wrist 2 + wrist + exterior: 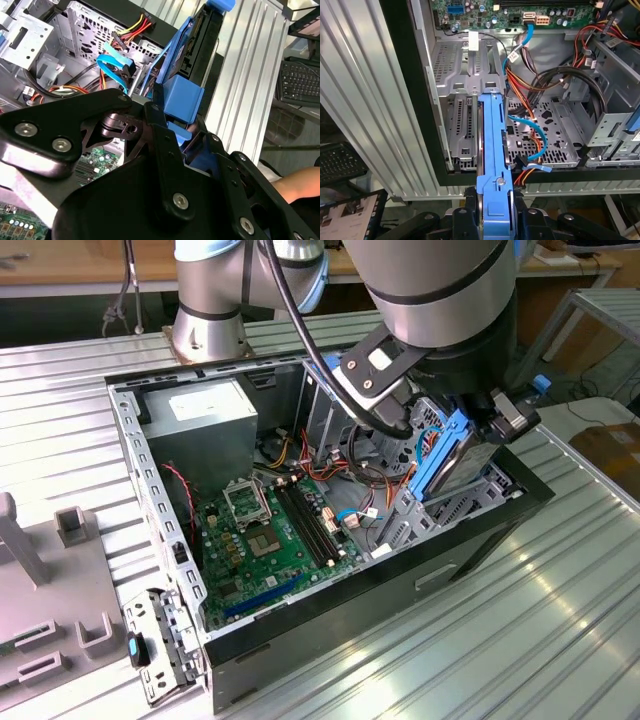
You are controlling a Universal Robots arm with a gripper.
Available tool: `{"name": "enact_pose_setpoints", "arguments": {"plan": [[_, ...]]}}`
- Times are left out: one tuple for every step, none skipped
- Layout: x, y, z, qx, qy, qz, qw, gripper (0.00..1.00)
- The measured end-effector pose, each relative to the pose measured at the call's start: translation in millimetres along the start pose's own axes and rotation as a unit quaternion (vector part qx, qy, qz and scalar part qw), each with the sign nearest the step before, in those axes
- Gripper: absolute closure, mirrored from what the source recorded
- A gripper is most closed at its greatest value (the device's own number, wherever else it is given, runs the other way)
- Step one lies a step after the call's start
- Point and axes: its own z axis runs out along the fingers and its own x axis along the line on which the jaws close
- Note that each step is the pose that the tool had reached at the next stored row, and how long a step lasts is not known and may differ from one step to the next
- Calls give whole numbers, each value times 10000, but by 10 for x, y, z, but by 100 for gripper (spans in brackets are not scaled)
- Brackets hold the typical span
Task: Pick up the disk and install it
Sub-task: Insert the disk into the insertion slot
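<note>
The disk [452,455], a grey drive with blue rails along its edges, hangs on edge and tilted over the open computer case [130,440], at the exterior view's right. My gripper [478,425] is shut on its upper end. In the first wrist view the disk's blue rail [492,145] runs out from my gripper [492,202] towards the metal drive cage [462,125]. The second wrist view has the disk [197,45] beyond the black fingers [160,130]. Its lower end is at the mouth of the cage [440,515]; I cannot tell whether it touches.
Inside the case lie a green motherboard [270,540], a grey power-supply box [200,420] and loose orange, red and blue cables [535,135] beside the cage. A keyboard [300,80] and a person's arm [300,182] are outside the case.
</note>
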Motion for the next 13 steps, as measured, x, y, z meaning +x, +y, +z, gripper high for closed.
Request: {"name": "enact_pose_setpoints", "arguments": {"plan": [[0, 10, 11, 0, 0, 0, 10000, 63], [0, 11, 12, -1, 1, -1, 10000, 63], [0, 13, 14, 0, 1, 0, 10000, 63], [0, 14, 15, 0, 1, 0, 10000, 63], [0, 15, 16, 0, 1, 0, 10000, 63], [1, 16, 17, 0, 1, -1, 10000, 63], [1, 17, 18, 0, 1, -1, 10000, 63], [0, 19, 20, 0, 0, 0, 10000, 56], [1, 21, 21, 0, 1, 0, 10000, 56], [1, 22, 23, 0, 1, -1, 10000, 56], [1, 24, 25, 0, 0, 0, 10000, 56], [1, 26, 27, 0, 0, -1, 10000, 57], [1, 27, 28, -4, 1, 0, 10000, 64]]}}
